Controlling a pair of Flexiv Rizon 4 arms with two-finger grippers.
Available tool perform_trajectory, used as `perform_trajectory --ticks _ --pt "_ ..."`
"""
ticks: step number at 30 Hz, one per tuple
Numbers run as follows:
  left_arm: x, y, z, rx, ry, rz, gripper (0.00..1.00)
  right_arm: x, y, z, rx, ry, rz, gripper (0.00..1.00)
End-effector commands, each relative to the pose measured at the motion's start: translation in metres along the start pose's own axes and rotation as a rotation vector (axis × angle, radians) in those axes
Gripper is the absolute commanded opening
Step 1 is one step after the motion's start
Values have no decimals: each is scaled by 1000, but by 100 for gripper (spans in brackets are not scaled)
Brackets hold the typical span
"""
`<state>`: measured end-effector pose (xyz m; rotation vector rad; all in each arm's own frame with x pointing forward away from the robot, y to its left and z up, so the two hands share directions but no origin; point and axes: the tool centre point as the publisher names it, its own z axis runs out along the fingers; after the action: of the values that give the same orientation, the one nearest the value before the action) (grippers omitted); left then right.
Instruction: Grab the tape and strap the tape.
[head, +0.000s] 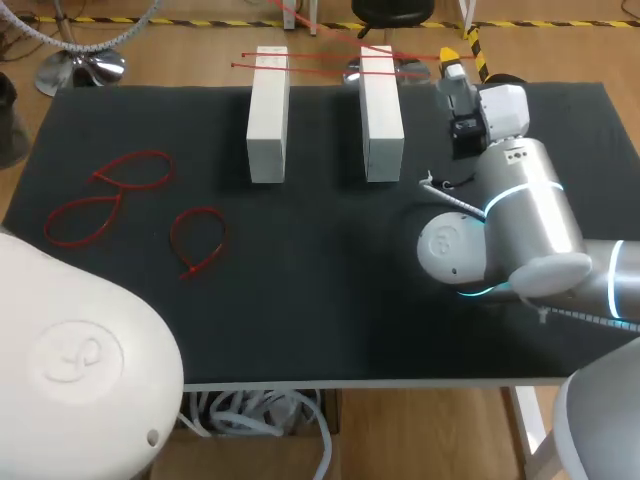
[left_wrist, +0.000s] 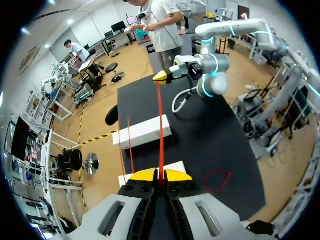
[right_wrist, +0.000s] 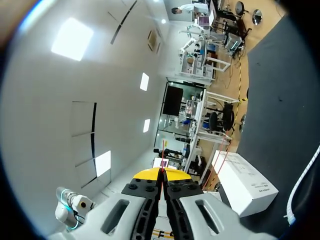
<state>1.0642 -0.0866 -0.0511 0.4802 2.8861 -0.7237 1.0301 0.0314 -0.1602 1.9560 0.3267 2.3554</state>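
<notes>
A long red strap (left_wrist: 160, 125) is stretched taut between my two grippers. My left gripper (left_wrist: 160, 176) is shut on one end, and it is out of the head view. My right gripper (left_wrist: 162, 76) is shut on the other end, at the table's far right beside the right white block (head: 381, 110). The right wrist view shows that gripper (right_wrist: 163, 173) pinching the thin strap (right_wrist: 163, 155), which runs straight ahead of its tips. In the head view the right gripper's yellow tip (head: 449, 55) points forward over the far edge.
Two upright white blocks (head: 268, 112) stand side by side at the back, with two more straight red straps (head: 320, 67) lying across their far ends. Several looped red ties (head: 120, 195) lie on the black table (head: 320, 300) at the left. My left arm's housing fills the near left corner.
</notes>
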Motion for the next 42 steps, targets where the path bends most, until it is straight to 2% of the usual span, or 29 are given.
perform_trajectory --ticks 1,6,13,33,42 --pt "-1 -3 0 -41 13 13 0 1 2 2 11 -1 -5 0" --pt "0 -3 4 -156 20 58 0 2 1 4 22 1 -18 0" --pt "3 -2 9 -235 93 40 0 1 -2 7 44 3 -30 0" --pt "2 -3 6 -296 162 -43 0 -2 -12 10 118 7 -71 0" --pt "3 -10 6 -308 179 -46 0 1 -16 10 148 17 -97 0"
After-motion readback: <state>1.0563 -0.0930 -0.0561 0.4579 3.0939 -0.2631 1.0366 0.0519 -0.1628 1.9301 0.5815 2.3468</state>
